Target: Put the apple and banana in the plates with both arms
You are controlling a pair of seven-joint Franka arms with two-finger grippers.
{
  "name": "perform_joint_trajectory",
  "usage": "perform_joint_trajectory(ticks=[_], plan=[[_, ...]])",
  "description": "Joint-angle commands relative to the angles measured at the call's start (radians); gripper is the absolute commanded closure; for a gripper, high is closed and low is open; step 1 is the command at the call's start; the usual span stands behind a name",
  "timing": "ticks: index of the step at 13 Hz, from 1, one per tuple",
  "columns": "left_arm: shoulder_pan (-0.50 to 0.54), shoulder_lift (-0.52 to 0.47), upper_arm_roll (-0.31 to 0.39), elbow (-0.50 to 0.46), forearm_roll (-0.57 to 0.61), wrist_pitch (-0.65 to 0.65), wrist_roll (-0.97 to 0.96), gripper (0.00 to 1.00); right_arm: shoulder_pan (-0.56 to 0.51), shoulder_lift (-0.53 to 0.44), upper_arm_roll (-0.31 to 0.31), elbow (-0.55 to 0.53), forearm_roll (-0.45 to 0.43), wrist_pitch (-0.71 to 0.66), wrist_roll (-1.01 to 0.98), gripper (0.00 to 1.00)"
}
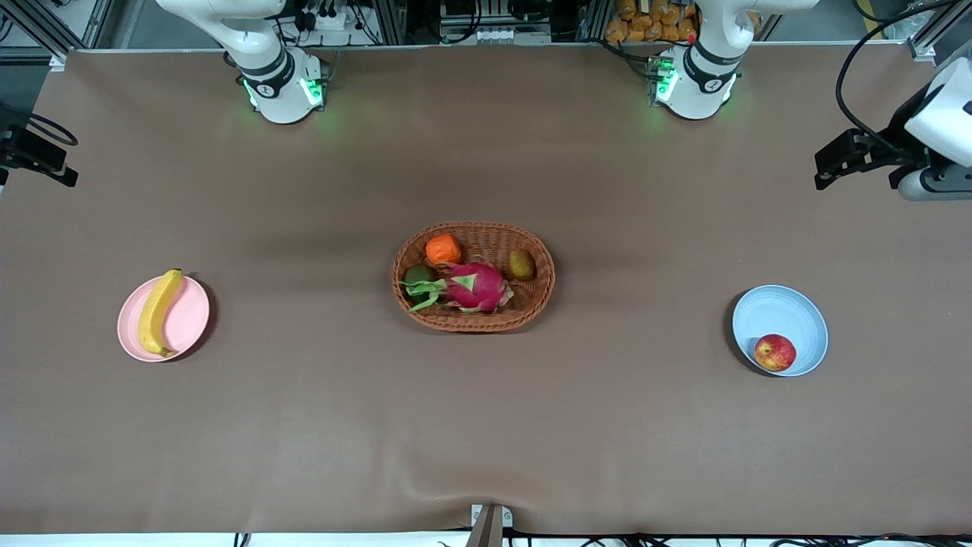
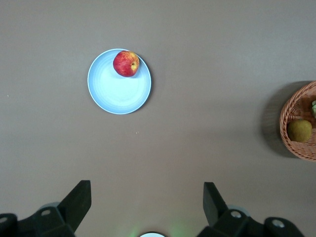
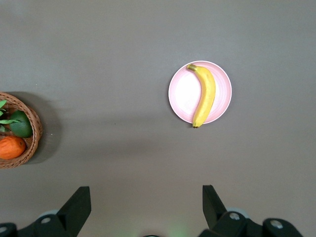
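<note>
The right gripper [image 3: 145, 207] hangs high over bare table at the right arm's end, its two fingers spread wide apart and holding nothing. Well apart from it, down on the table, sits the pink plate [image 1: 191, 323], and the banana [image 1: 159, 311] lies across that plate with its dark tips reaching the rim; in the right wrist view the banana [image 3: 204, 95] rests wholly on the pink plate [image 3: 181, 96], clear of the fingers. Toward the middle of the table stands the wicker basket [image 1: 540, 292], holding an orange fruit [image 1: 443, 248], a pink dragon fruit [image 1: 476, 286] and a kiwi [image 1: 522, 264]. The left gripper [image 2: 147, 205] hangs high over bare table at the left arm's end, its fingers likewise wide open and empty. Well apart from it lies the blue plate [image 1: 774, 311], with the apple [image 1: 775, 352] resting inside against the rim nearest the front camera; the left wrist view shows the apple [image 2: 126, 63] at the edge of the blue plate [image 2: 116, 91].
</note>
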Motion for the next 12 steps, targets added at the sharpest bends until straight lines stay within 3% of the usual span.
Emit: perform_joint_trajectory(ticks=[1,8,11,12], plan=[[-0.014,-0.051,0.011,-0.045,-0.008,-0.010,0.005,0.00,0.007,-0.005,0.001,0.011,-0.012,-0.016,0.002,0.00],[0.010,-0.040,0.004,-0.018,-0.002,-0.033,0.004,0.00,0.011,-0.005,0.010,0.011,-0.021,-0.014,-0.004,0.00],[0.170,-0.038,-0.161,-0.013,-0.008,-0.042,0.004,0.00,0.012,-0.005,0.012,0.011,-0.021,-0.014,-0.005,0.00],[0.181,-0.038,-0.172,-0.013,-0.008,-0.044,0.004,0.00,0.012,-0.005,0.012,0.011,-0.021,-0.014,-0.007,0.00]])
